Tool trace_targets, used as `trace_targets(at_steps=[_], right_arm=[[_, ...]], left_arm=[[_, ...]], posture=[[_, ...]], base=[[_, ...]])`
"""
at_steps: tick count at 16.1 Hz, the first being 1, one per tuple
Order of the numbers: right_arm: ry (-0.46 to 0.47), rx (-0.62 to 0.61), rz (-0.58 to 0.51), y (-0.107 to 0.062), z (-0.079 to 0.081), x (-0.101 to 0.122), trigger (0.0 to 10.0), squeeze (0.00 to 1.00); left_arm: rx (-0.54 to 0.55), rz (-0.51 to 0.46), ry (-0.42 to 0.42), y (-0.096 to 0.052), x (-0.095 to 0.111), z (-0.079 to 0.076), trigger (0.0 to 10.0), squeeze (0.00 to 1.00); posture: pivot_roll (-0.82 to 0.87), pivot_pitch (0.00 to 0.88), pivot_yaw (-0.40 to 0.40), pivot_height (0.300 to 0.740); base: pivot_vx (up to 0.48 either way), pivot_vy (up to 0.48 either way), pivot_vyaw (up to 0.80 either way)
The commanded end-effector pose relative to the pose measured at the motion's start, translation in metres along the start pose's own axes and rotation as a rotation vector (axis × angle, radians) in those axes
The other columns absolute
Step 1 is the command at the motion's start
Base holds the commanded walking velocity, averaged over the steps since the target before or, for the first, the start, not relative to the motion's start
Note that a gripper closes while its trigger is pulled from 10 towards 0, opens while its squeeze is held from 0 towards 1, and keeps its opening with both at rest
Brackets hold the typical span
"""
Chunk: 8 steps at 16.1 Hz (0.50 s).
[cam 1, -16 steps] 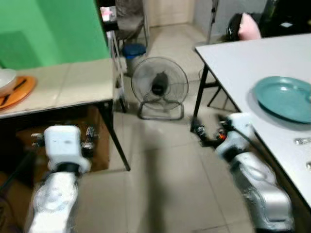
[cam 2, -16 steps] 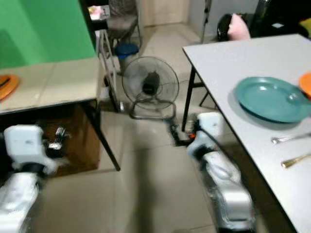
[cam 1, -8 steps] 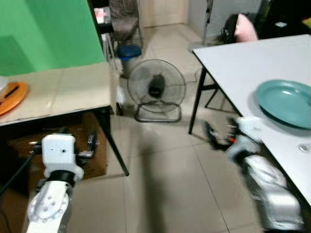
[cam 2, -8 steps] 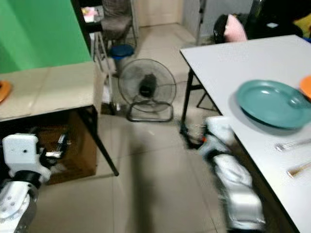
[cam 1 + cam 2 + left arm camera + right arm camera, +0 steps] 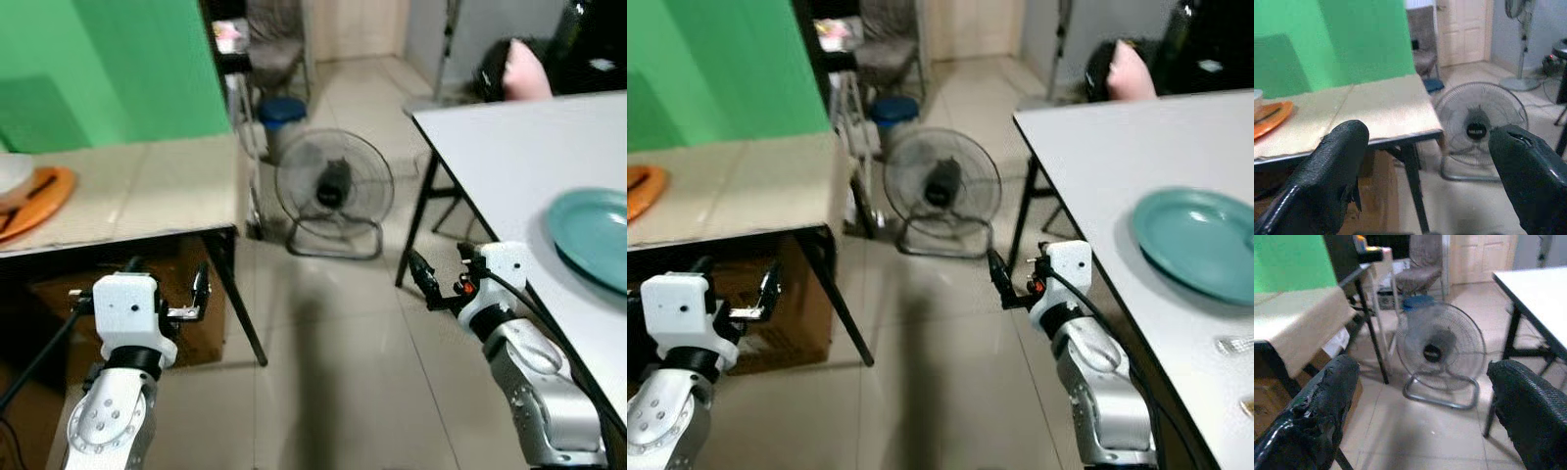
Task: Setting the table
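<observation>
Left gripper (image 5: 1425,171) and right gripper (image 5: 1420,411) spread, empty, carried above table height; teal plate (image 5: 1195,240) already set on white table (image 5: 1097,147), 2 o'clock.

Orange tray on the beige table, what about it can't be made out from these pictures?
- Orange tray: its far side is cut off by the left eye view's edge.
- White dish on it: partly cut off, type unclear.
- Dark utensil across it: too small and blurred to identify in the left wrist view.
</observation>
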State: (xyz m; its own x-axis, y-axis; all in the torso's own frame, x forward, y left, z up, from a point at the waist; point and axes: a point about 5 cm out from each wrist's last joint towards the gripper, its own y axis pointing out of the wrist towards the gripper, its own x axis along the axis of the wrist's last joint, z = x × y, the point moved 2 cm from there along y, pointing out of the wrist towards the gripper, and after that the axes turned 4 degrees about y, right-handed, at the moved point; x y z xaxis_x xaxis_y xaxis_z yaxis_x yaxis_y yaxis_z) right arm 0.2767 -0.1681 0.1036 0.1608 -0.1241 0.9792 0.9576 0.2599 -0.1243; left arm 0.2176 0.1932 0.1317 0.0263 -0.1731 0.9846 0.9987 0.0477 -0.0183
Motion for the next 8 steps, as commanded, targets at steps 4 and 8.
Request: trace_targets(at_steps=[4, 8], right_arm=[[-0.022, 0.052, 0.000, 0.0062, 0.0082, 0.0030, 10.0, 1.00], [-0.023, 0.055, -0.001, 0.0085, 0.0081, 0.0031, 10.0, 1.00]], left_arm=[[0.042, 0.009, 0.024, -0.0046, -0.0013, 0.0095, 10.0, 1.00], [0.033, 0.003, 0.032, -0.0045, 0.0016, 0.0095, 10.0, 1.00]], posture=[[-0.06, 0.040, 0.021, 0.740], [-0.05, 0.041, 0.026, 0.740]], base=[[0.385, 0.000, 0.00], [0.397, 0.000, 0.00]])
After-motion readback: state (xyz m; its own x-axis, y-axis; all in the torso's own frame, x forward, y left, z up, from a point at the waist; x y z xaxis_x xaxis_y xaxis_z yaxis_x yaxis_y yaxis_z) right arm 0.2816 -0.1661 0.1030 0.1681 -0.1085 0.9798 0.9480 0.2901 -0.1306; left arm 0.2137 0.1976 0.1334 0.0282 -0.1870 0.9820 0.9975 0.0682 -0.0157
